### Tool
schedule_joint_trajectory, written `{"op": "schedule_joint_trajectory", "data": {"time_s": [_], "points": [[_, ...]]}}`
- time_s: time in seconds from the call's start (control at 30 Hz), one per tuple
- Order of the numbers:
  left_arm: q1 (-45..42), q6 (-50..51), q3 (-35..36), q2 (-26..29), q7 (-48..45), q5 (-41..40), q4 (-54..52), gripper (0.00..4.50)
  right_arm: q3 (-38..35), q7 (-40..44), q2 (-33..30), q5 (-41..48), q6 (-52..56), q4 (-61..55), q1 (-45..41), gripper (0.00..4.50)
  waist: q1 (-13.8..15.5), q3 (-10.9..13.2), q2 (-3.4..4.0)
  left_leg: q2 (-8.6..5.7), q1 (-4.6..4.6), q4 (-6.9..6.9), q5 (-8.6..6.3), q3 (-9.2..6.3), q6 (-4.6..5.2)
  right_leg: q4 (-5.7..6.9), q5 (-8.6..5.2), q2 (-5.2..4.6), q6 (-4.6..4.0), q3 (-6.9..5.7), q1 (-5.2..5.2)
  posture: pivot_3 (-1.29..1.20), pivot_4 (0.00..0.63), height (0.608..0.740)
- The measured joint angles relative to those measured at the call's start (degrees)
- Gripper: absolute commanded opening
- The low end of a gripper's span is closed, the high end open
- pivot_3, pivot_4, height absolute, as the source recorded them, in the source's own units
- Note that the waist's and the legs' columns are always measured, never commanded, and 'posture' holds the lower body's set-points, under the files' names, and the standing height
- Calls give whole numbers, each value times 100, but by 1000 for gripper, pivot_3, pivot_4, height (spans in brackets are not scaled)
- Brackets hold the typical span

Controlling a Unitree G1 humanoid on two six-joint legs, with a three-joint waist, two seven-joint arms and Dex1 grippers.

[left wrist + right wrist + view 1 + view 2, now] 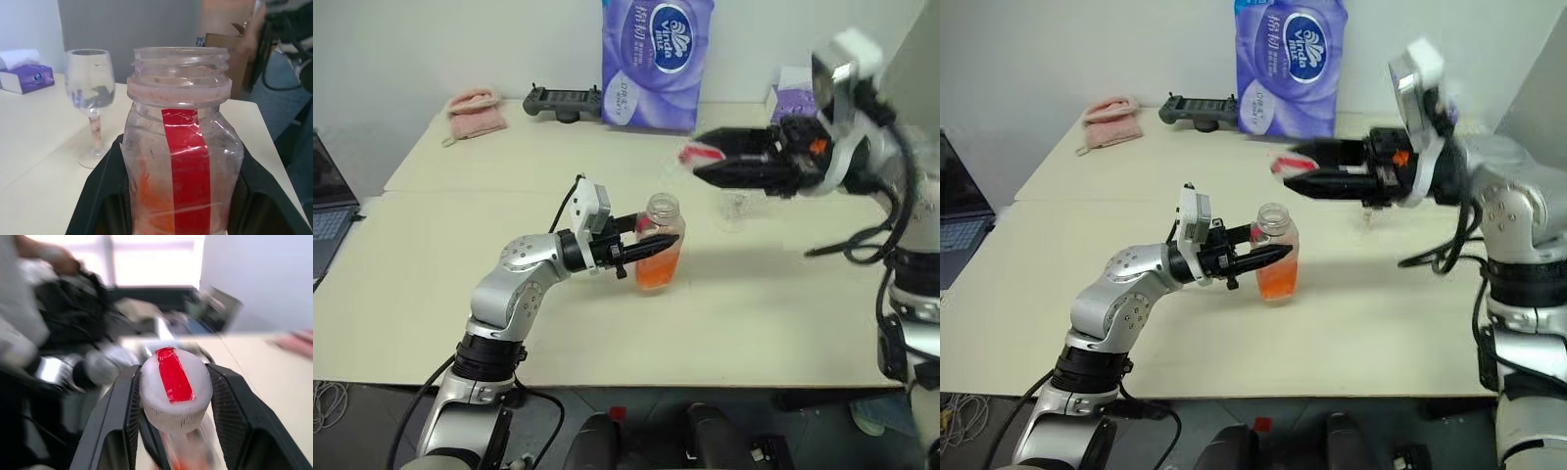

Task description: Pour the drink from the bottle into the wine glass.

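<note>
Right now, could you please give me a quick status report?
Left claw shut on bottle, uncapped. Right claw holds cap. Wine glass empty, nothing in the way.

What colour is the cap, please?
White cap with a red strip, clearest in the right wrist view.

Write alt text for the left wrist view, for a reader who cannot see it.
The left claw grips an uncapped clear bottle marked with a strip of red tape, with orange-red drink low inside. Behind it on the pale table stands an empty wine glass.
</note>
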Motion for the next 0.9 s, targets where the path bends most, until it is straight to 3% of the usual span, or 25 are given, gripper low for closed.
{"op": "schedule_joint_trajectory", "data": {"time_s": [0.1,0.17,0.27,0.37,0.53,0.77,0.9], "points": [[-21,-100,144,3,42,14,-1,1787,-691,-1471,151,-454,241,-309,1374,1722,66,-1,-2,-1,-1,2,0,5,0,3,0,-3,0,6,-1,0,150,740],[-25,-178,209,6,57,18,7,1787,-1185,-2393,611,-620,378,-524,2189,1722,90,-1,-1,-1,2,0,0,11,-1,7,0,-2,0,14,-3,0,150,740],[-74,-231,184,-65,21,33,99,1787,-1266,-3396,944,-1182,248,-612,2887,1722,74,-1,1,0,19,2,1,38,-1,14,0,7,1,35,-1,0,150,740],[-134,-373,183,-133,-19,83,284,1787,-1120,-3976,1197,-1836,-173,-322,3472,2666,64,-3,1,3,35,1,1,60,0,13,-7,20,11,63,4,0,150,740],[-292,-674,195,-233,-3,238,594,1787,-906,-4133,1381,-2241,-655,-17,3698,4401,-39,-2,1,4,50,-2,-1,114,3,20,-13,23,30,117,-2,0,150,740],[-275,-929,485,-149,175,365,909,1787,-751,-3733,692,-2406,-597,-203,3714,4500,-54,-2,1,5,53,-3,-2,126,5,13,-10,24,37,127,-3,0,150,740],[-228,-1072,850,-42,616,520,1134,1787,-601,-2820,85,-1690,-63,-1209,3326,4500,-94,-1,1,10,57,-3,-3,128,6,13,-8,30,43,131,-4,0,150,740]]}}
